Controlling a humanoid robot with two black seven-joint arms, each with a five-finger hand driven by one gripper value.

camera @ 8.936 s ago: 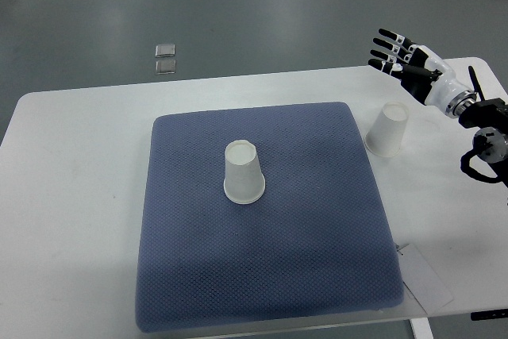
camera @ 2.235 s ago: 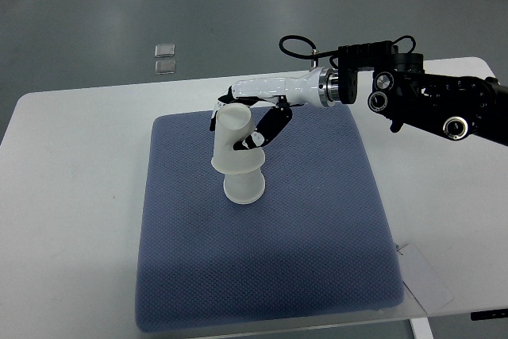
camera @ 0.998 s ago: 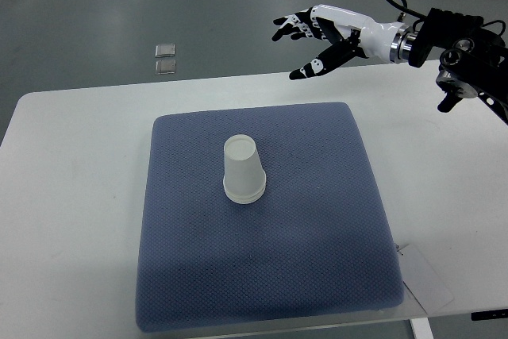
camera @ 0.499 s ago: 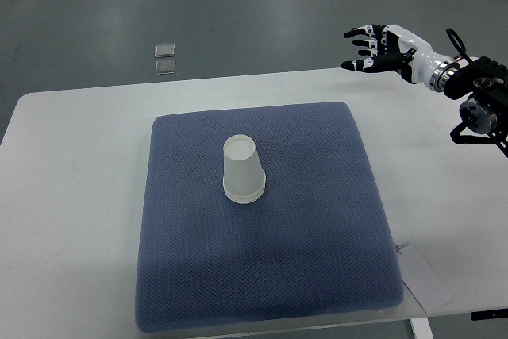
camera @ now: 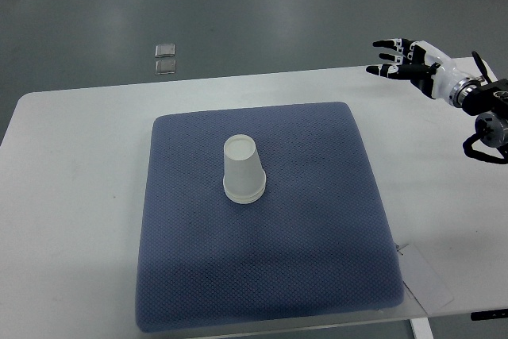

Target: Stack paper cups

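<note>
Right hand (camera: 406,65), white with dark fingertips, hangs over the far right corner of the white table (camera: 71,220) with its fingers spread and nothing in them; its arm enters from the right edge, and no left arm shows at all. Taking the scene from the biggest thing down: the table fills most of the view, and on it lies a square blue-grey mat (camera: 262,275) that covers the middle. Near the mat's centre, slightly toward the far side, stand the paper cups (camera: 243,170), mouth down, flat bottom up. A doubled rim at the base suggests one cup already sits over another, though the seam is fine and I would not swear to it. The stack's long axis is upright, and it leans a touch in this steep view. From the open hand the stack lies well apart, to the hand's left and nearer the robot. No loose cup is visible on the table, so stacking looks finished. A small white tag (camera: 425,279) lies by the mat's near right corner, and two little clear squares (camera: 165,59) rest on the grey floor beyond the table.
</note>
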